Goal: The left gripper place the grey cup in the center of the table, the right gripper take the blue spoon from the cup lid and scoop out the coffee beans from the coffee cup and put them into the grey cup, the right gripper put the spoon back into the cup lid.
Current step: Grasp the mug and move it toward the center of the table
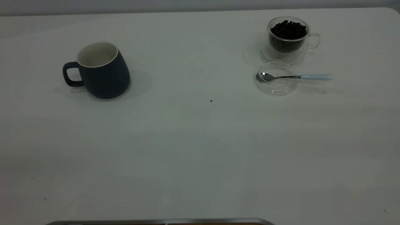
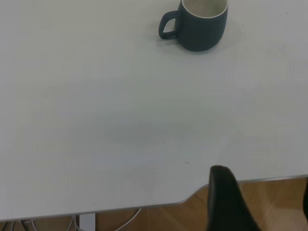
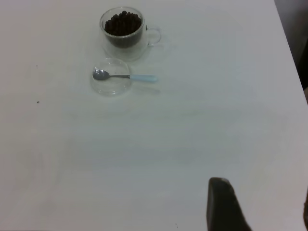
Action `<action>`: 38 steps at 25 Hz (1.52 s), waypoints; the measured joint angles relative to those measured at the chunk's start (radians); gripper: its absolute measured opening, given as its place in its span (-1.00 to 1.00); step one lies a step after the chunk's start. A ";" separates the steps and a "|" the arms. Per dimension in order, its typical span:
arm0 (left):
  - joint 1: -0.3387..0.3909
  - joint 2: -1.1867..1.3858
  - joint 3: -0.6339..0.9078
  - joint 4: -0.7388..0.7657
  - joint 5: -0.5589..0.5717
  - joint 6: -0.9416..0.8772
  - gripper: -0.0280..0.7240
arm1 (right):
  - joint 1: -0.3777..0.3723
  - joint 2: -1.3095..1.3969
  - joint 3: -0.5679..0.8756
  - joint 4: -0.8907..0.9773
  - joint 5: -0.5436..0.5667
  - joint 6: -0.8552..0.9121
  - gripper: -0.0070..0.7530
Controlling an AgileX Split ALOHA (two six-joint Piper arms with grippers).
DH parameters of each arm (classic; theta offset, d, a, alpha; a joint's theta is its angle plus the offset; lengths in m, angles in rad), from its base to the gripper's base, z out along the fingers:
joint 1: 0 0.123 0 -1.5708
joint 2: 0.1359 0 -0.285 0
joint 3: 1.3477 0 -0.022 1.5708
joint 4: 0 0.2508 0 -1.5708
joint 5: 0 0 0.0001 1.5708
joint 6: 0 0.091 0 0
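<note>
The grey cup [image 1: 103, 73] stands upright and empty at the table's left, handle pointing outward; the left wrist view shows the cup [image 2: 202, 24] far off. At the right stands the glass coffee cup [image 1: 288, 39] full of coffee beans [image 1: 289, 29]. Just in front of it lies the clear cup lid [image 1: 276, 84] with the blue spoon [image 1: 314, 77] resting across it, bowl in the lid. Neither gripper shows in the exterior view. My left gripper [image 2: 264, 204] hangs open over the table's near edge. My right gripper [image 3: 263, 209] is open, far from the spoon [image 3: 142, 77] and coffee cup [image 3: 123, 31].
The white table [image 1: 200, 140] carries a stray dark speck [image 1: 211, 101] near its middle. In the left wrist view the table's edge [image 2: 250, 180] runs past the finger, with wooden floor [image 2: 274, 207] below.
</note>
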 joint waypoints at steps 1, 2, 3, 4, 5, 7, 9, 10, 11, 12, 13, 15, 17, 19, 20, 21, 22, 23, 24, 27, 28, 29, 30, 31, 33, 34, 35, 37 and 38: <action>0.000 0.000 0.000 0.000 0.000 0.000 0.27 | 0.000 0.000 0.000 0.000 0.000 0.000 0.16; 0.000 0.000 0.000 0.000 0.000 0.000 0.27 | 0.000 0.000 0.000 0.000 0.000 0.000 0.16; 0.000 0.000 0.000 0.000 0.000 0.000 0.27 | 0.000 0.000 0.000 0.000 0.000 0.000 0.16; 0.000 0.000 0.000 0.000 0.000 0.000 0.27 | 0.000 0.000 0.000 0.000 0.000 0.000 0.16; 0.000 0.000 0.000 0.000 0.000 0.000 0.27 | 0.000 0.000 0.000 0.000 0.000 0.000 0.16; 0.000 0.000 0.000 0.000 0.000 0.000 0.27 | 0.000 0.000 0.000 0.000 0.000 0.000 0.16; 0.000 0.000 0.000 0.000 0.000 0.000 0.27 | 0.000 0.000 0.000 0.000 0.000 0.000 0.17; 0.000 0.000 0.000 0.000 0.000 0.000 0.27 | 0.000 0.000 0.000 0.000 0.000 0.000 0.17; 0.000 0.000 0.000 0.000 0.000 0.000 0.27 | 0.000 0.000 0.000 0.000 0.000 0.000 0.17; 0.000 0.000 0.000 0.000 0.000 0.000 0.27 | 0.000 0.000 0.000 0.000 0.000 0.000 0.17; 0.000 0.000 0.000 0.000 0.000 0.000 0.27 | 0.000 0.000 0.000 0.000 0.000 0.000 0.17; 0.000 0.000 0.000 0.000 0.000 0.000 0.27 | 0.000 0.000 0.000 0.000 0.000 0.000 0.17; 0.000 0.000 0.000 0.000 0.000 0.000 0.27 | 0.000 0.000 0.000 0.000 0.000 0.000 0.17; 0.000 0.000 0.000 0.000 0.000 0.000 0.27 | 0.000 0.000 0.000 0.000 0.000 0.000 0.17; 0.000 0.000 0.000 0.000 0.000 0.000 0.27 | 0.000 0.000 0.000 0.000 0.000 0.000 0.17; 0.000 0.000 0.000 0.000 0.000 0.000 0.27 | 0.000 0.000 0.000 0.000 0.000 0.000 0.17; 0.000 0.000 0.000 0.000 0.000 0.000 0.27 | 0.000 0.000 0.000 0.000 0.000 0.000 0.17; 0.000 0.000 0.000 0.000 0.000 0.000 0.27 | 0.000 0.000 0.000 0.000 0.000 0.000 0.17; 0.000 0.000 0.000 0.000 0.000 0.000 0.27 | 0.000 0.000 0.000 0.000 0.000 0.000 0.17; 0.000 0.000 0.000 0.000 0.000 0.000 0.27 | 0.000 0.000 0.000 0.000 0.000 0.000 0.17; 0.000 0.000 0.000 0.000 0.000 0.000 0.27 | 0.000 0.000 0.000 0.000 0.000 0.000 0.17; 0.000 0.000 0.000 0.000 0.000 0.001 0.27 | 0.000 0.000 0.000 0.000 0.000 0.000 0.17; 0.000 0.000 0.000 0.000 0.000 0.001 0.27 | 0.000 0.000 0.000 0.000 0.000 0.000 0.17; 0.000 0.000 0.000 0.000 0.000 0.002 0.27 | 0.000 0.000 0.000 0.000 0.000 0.000 0.17; 0.000 0.000 0.000 0.000 0.000 0.002 0.27 | 0.000 0.000 0.000 0.000 0.000 0.000 0.17; 0.000 0.000 0.000 0.000 -0.001 0.002 0.27 | 0.000 0.000 0.000 0.000 0.000 0.000 0.17; 0.000 0.000 0.000 0.000 -0.003 0.002 0.27 | 0.000 0.000 0.000 0.000 0.000 0.000 0.17; 0.000 0.000 0.000 -0.009 -0.003 0.002 0.27 | 0.000 0.000 0.000 0.000 0.000 0.000 0.17; 0.000 0.000 0.000 -0.016 -0.003 0.002 0.27 | 0.000 0.000 0.000 0.000 0.000 0.000 0.17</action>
